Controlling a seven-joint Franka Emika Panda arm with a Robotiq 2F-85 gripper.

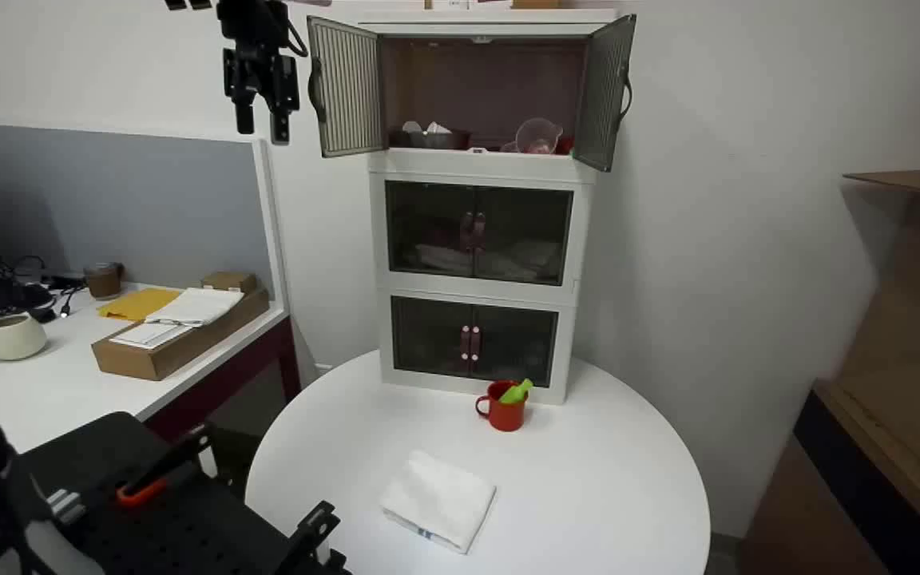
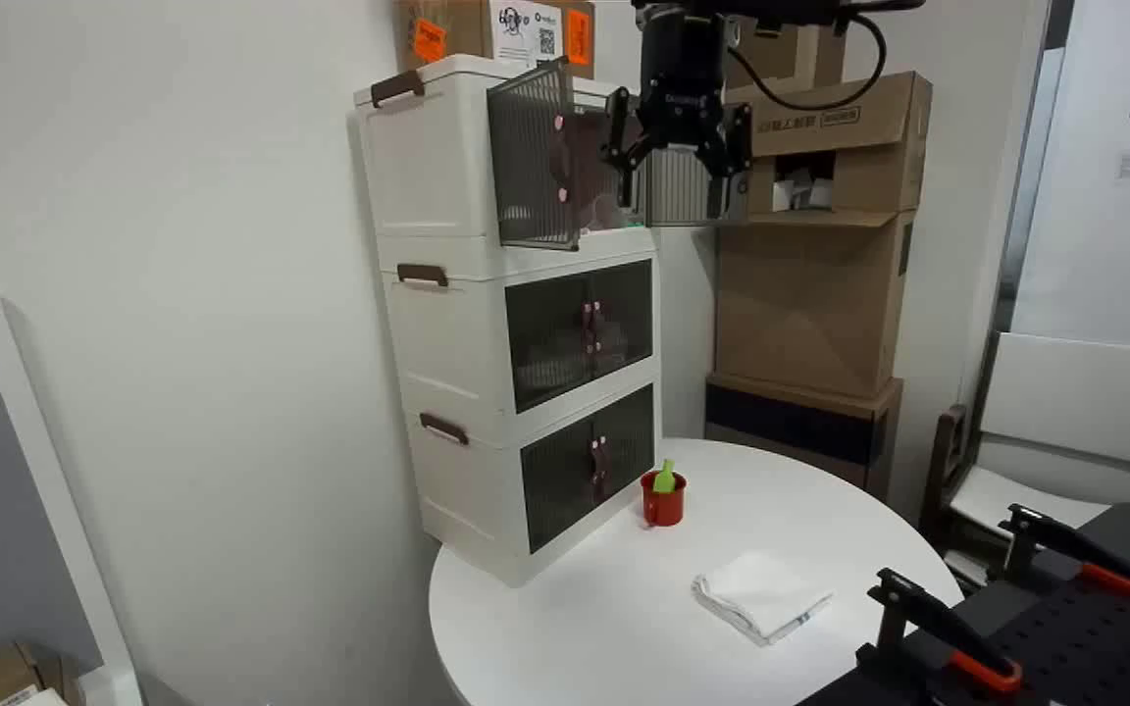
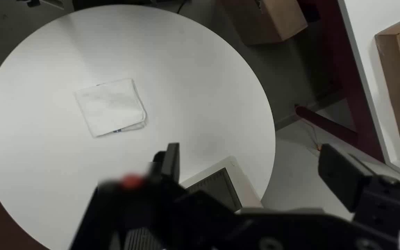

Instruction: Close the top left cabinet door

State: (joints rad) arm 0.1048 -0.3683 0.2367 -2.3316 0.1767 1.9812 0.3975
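Observation:
The white cabinet point(image 1: 580, 279) is a stack of three units against the wall. Its top left door point(image 1: 348, 92), ribbed and grey with a dark handle, stands swung open; it also shows open in an exterior view point(image 2: 534, 162). The top right door point(image 1: 605, 92) stands open too. My gripper point(image 1: 263, 124) hangs fingers down, open and empty, to the left of the top left door and apart from it; it also shows in an exterior view point(image 2: 671, 196). In the wrist view the open fingers point(image 3: 255, 166) have nothing between them. The gripper body hides most of the cabinet there.
Bowls and cups point(image 1: 440, 137) sit inside the top unit. A red mug point(image 1: 505, 407) and a folded white cloth point(image 1: 440, 499) lie on the round white table point(image 1: 612, 479). A desk point(image 1: 77, 391) with a cardboard box stands at the left. Cardboard boxes point(image 2: 810, 304) stand beside the cabinet.

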